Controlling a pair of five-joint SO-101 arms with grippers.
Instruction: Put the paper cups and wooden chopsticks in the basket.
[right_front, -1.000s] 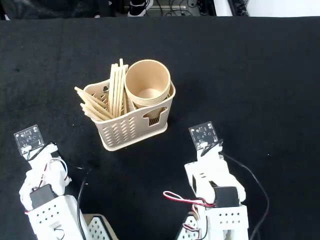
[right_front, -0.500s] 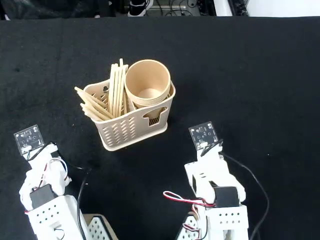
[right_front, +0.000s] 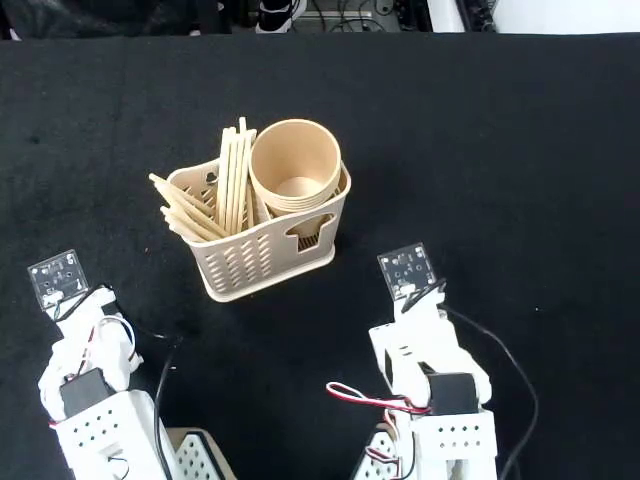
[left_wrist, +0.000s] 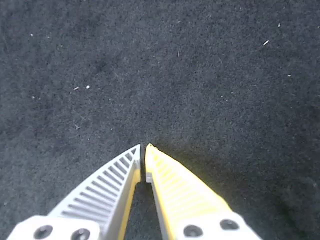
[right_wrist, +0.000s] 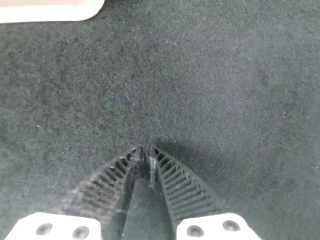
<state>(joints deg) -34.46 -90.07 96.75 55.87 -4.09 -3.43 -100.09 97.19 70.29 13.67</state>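
Observation:
A beige slotted basket (right_front: 262, 262) stands on the black table, left of centre. Stacked paper cups (right_front: 296, 163) sit upright in its right half. Several wooden chopsticks (right_front: 226, 190) lean in its left half, sticking out over the rim. My left gripper (left_wrist: 144, 148) is shut and empty, low over bare black cloth. My right gripper (right_wrist: 146, 150) is also shut with nothing in it, and the basket's bottom edge (right_wrist: 47, 11) lies a short way ahead of it. In the high view both arms are folded back at the near edge, the left arm (right_front: 85, 370) and the right arm (right_front: 430, 370).
Black cloth (right_front: 500, 150) covers the whole table. Red and white wires (right_front: 365, 398) loop beside the right arm's base. Dark clutter lies beyond the table's far edge.

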